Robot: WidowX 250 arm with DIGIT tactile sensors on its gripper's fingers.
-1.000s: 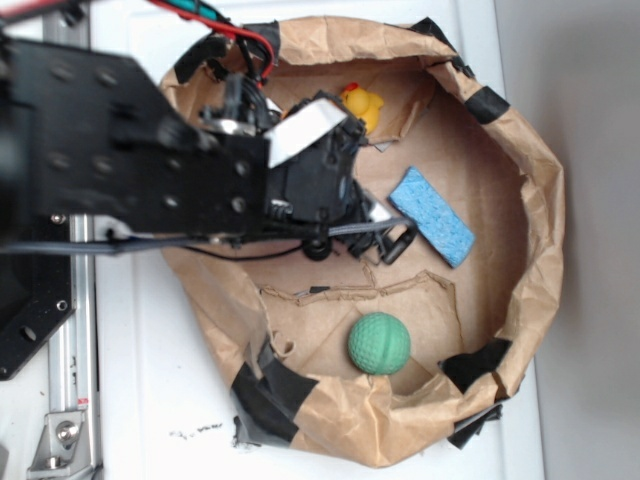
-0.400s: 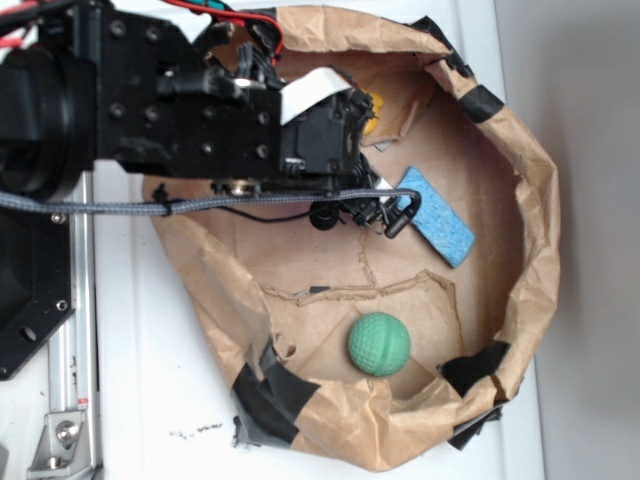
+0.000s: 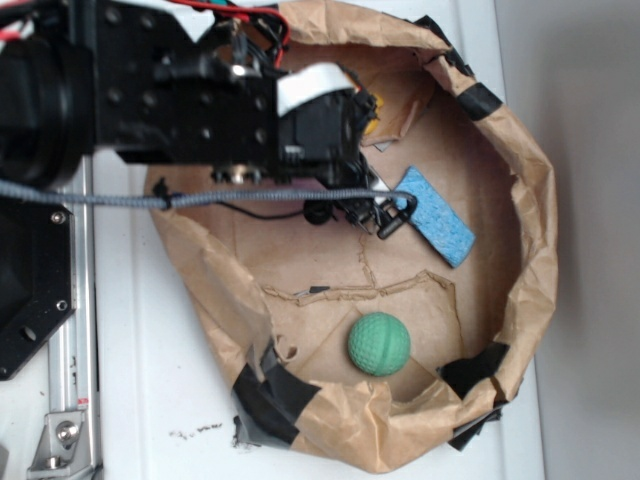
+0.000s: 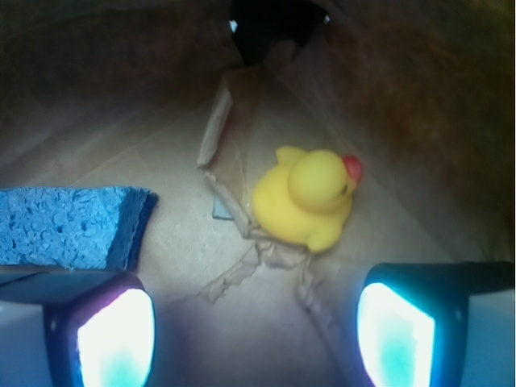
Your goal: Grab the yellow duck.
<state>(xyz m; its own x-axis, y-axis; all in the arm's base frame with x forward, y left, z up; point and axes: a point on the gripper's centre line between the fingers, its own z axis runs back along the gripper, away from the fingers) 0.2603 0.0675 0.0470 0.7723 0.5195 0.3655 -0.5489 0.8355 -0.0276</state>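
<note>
The yellow duck (image 4: 306, 197) with its red-orange beak sits on the brown paper floor, ahead of my gripper (image 4: 256, 339) and slightly right of centre. The jaws stand wide apart and open, and nothing is between the glowing pads (image 4: 113, 339). The duck lies beyond the fingertips, untouched. In the exterior view the black arm covers nearly all of the duck (image 3: 372, 112); only a sliver of yellow shows. There the gripper (image 3: 372, 215) hangs low over the floor of the paper bag.
A blue sponge (image 3: 432, 215) lies just right of the gripper, and it is at the left in the wrist view (image 4: 68, 226). A green dimpled ball (image 3: 379, 343) rests near the front. The crumpled paper bag wall (image 3: 540, 200) rings everything, with a torn paper ridge beside the duck.
The arm has shifted up the exterior image toward the duck's corner and now hides the duck, which was in plain sight earlier. Sponge and ball have not moved.
</note>
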